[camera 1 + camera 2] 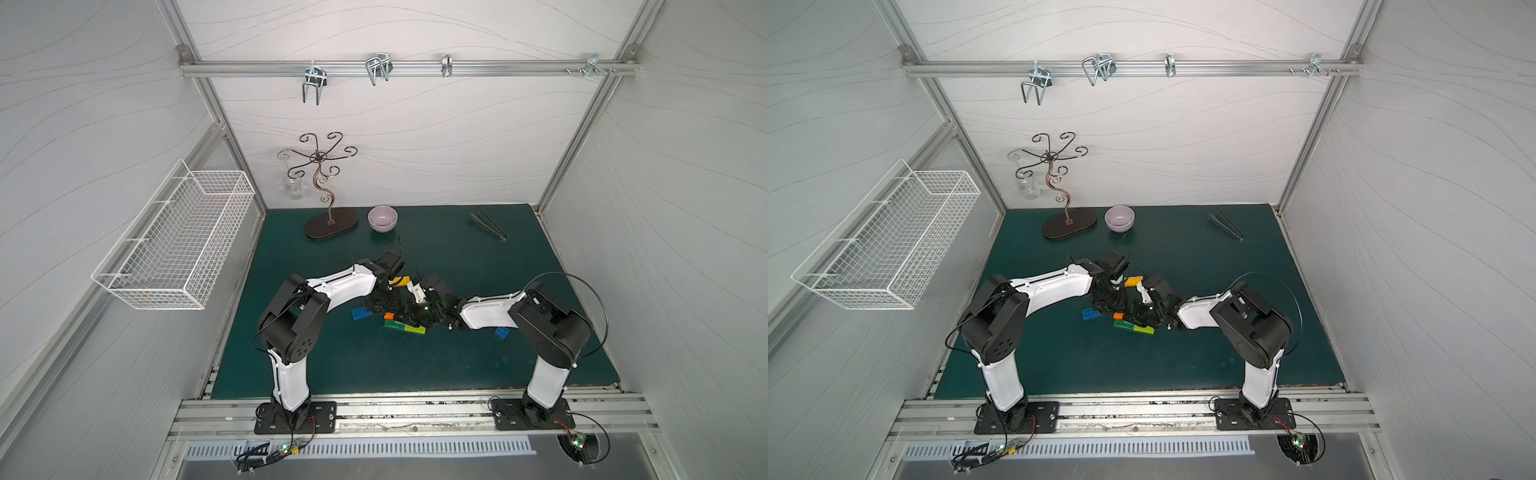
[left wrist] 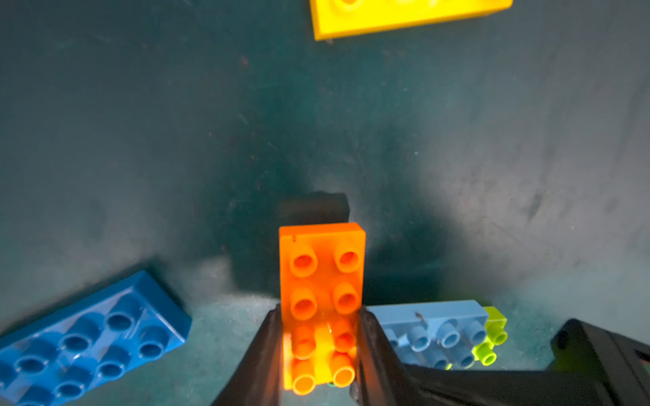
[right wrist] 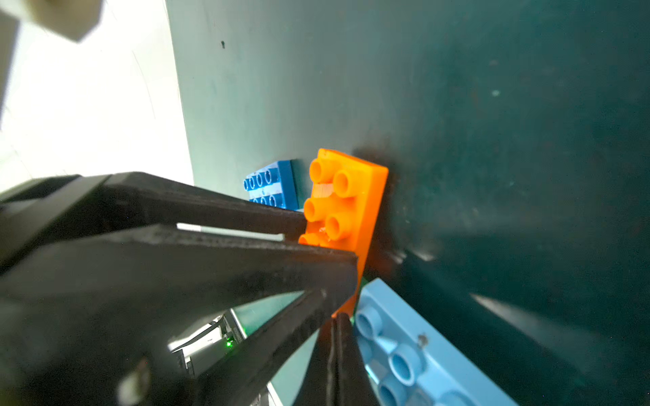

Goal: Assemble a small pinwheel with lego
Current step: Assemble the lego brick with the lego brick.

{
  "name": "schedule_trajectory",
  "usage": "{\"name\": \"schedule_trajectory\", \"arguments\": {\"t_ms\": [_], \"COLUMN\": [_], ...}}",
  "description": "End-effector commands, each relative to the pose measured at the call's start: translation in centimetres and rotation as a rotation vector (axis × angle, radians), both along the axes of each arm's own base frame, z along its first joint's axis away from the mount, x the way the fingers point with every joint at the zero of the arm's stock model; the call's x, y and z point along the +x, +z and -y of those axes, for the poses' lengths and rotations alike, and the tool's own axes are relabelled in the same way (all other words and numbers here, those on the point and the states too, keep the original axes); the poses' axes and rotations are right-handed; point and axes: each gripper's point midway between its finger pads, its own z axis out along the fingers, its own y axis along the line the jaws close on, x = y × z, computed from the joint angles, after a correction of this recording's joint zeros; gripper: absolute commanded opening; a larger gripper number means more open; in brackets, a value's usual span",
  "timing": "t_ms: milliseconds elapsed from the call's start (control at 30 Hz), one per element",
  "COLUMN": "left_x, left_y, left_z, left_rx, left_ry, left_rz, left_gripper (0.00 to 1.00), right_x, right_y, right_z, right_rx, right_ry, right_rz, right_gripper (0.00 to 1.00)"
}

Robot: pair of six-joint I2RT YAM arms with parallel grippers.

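Observation:
The pinwheel is a low stack at the mat's middle: a dark green brick point(image 1: 395, 324) and a lime brick point(image 1: 414, 329) in a row, with a light blue brick point(image 2: 429, 327) on them. An orange lego brick point(image 2: 322, 281) lies studs up, its near end over the dark green brick. My left gripper point(image 2: 320, 316) is shut on that orange brick, one finger on each long side. My right gripper point(image 3: 334, 327) is shut with nothing in it, its tips against the light blue brick point(image 3: 404, 351) beside the orange brick point(image 3: 346, 197).
A dark blue brick point(image 1: 361, 313) lies left of the stack, a yellow brick point(image 1: 401, 281) behind it and a small square blue brick point(image 1: 501, 332) to the right. A pale bowl point(image 1: 382, 218), a curly metal stand point(image 1: 330, 224) and tongs point(image 1: 488, 224) sit at the back.

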Motion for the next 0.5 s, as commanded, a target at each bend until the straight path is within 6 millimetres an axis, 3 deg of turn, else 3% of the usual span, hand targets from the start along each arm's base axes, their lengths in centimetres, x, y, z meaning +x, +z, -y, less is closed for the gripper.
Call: {"name": "schedule_trajectory", "arguments": {"t_ms": [0, 133, 300, 467], "left_x": [-1.1, -1.3, -1.3, -1.4], "left_y": [-0.3, -0.4, -0.7, -1.1], "left_z": [0.8, 0.6, 0.5, 0.5], "left_rx": [-0.055, -0.05, -0.064, -0.07], "left_ry": [-0.044, -0.043, -0.038, -0.026], "left_rz": [-0.017, -0.007, 0.02, 0.023], "left_gripper": [0.22, 0.2, 0.2, 0.2], "right_x": [-0.9, -0.8, -0.4, -0.3], "right_y": [-1.5, -0.9, 1.3, 1.7], "right_z": [0.6, 0.2, -1.2, -1.6], "right_rx": [-0.06, -0.033, 0.093, 0.151], "right_ry": [0.017, 0.028, 0.069, 0.076], "right_rz": [-0.031, -0.013, 0.042, 0.036], "right_gripper": [0.0, 0.0, 0.0, 0.0]}}
